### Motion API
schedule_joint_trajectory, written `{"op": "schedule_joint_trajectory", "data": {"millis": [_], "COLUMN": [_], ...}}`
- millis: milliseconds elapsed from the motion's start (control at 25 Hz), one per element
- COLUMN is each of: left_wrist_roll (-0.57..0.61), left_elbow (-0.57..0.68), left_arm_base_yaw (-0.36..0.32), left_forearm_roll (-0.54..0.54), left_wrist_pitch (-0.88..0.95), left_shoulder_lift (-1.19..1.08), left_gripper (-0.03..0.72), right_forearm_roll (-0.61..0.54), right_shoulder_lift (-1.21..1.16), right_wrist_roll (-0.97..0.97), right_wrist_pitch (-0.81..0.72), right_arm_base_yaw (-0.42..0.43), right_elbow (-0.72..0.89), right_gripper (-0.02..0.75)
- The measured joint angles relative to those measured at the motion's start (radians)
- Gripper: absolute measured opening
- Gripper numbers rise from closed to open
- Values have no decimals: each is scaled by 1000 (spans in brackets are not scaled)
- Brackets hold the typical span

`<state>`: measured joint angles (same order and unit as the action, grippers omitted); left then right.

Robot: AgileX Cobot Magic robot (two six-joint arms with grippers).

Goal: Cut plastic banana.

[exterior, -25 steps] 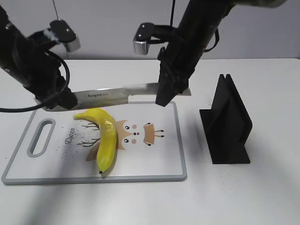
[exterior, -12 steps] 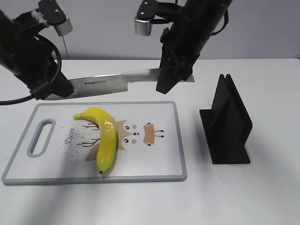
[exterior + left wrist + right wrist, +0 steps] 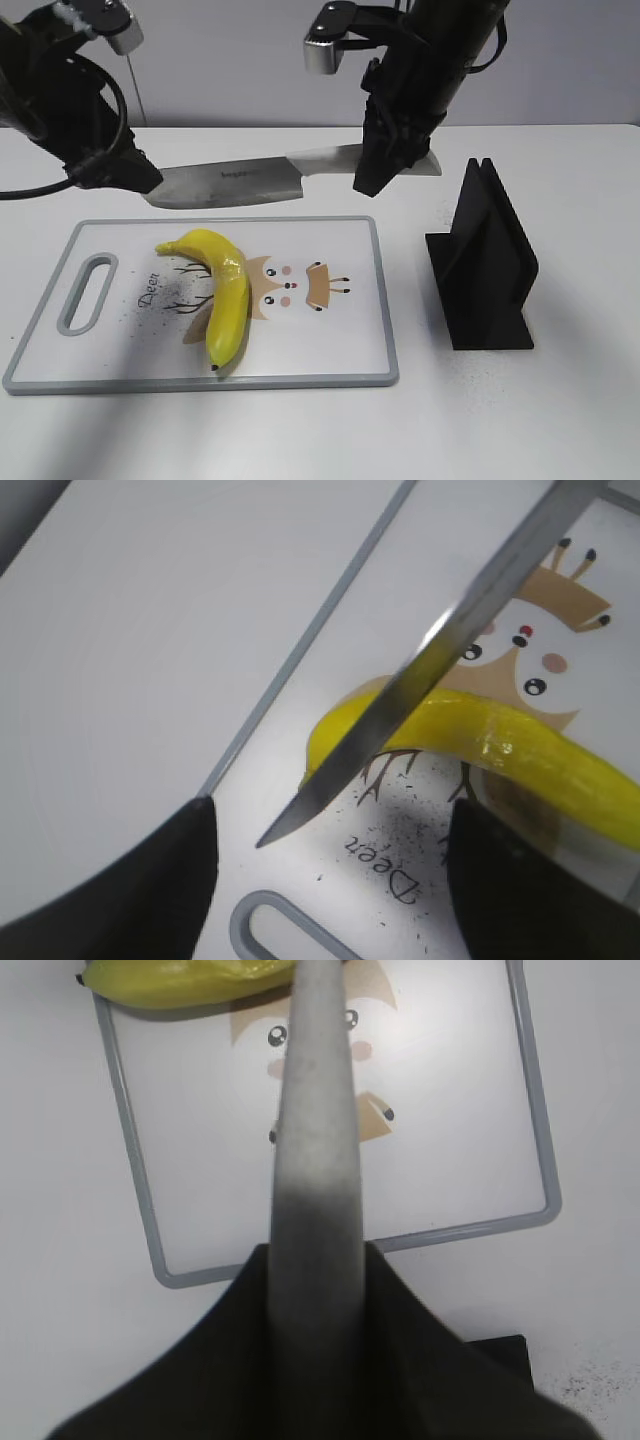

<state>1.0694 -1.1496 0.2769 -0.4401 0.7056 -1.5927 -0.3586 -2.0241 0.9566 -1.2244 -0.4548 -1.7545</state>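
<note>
The yellow plastic banana [image 3: 222, 290] lies whole on the white cutting board [image 3: 340, 372], left of its middle. My right gripper [image 3: 385, 172] is shut on the pale handle of a kitchen knife [image 3: 235, 184] and holds it level above the board's far edge, with the blade pointing left. My left gripper [image 3: 120, 172] is open around the blade's tip. In the left wrist view the blade [image 3: 400, 695] crosses over the banana [image 3: 510, 742] between the spread fingers of the left gripper [image 3: 330, 880], touching neither. The right wrist view shows the handle [image 3: 315, 1150] clamped by the right gripper [image 3: 315, 1340], with the banana [image 3: 180, 980] and the board [image 3: 132, 1190] below.
A black slotted knife stand [image 3: 485, 260] stands on the white table to the right of the board. The board has a handle slot [image 3: 85, 292] at its left end and a deer drawing in the middle. Dark specks lie on the board and table.
Both arms have risen. The knife has moved up and to the right, away from the board, and its tip now sits free between the left gripper's fingers. The banana has not moved.
</note>
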Motion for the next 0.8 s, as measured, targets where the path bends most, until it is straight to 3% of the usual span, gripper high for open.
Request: {"op": "schedule_joint_trajectory", "data": {"millis": [120,320,440,600,680,800], "left_wrist_roll": [-32,-307,-527,-765,-831,-864], "left_elbow": [-1,-58,-102,-121,-121,-90], "left_arm_base_yaw": [-21,-104,-157,-217,-240,-246], "left_forearm_roll": [2,121,267,374,390,393], "left_wrist_pitch": [-17,16,110,319,452,496], "left_shoulder_lift": [15,51,77,96,96,117], "left_gripper": [693,678,647,602,579,564], "right_forearm_roll": [5,50,82,92,91,84], "right_shoulder_lift": [2,9,9,27,54,115], "right_wrist_roll": [-22,-244,-452,-597,-679,-787], "right_wrist_pitch": [0,-2,-2,-2,-2,-2], "right_arm_base_yaw": [0,0,0,0,0,-3], "right_elbow": [0,-42,-106,-161,-160,-120], "right_gripper": [160,160,160,160,160,160]}}
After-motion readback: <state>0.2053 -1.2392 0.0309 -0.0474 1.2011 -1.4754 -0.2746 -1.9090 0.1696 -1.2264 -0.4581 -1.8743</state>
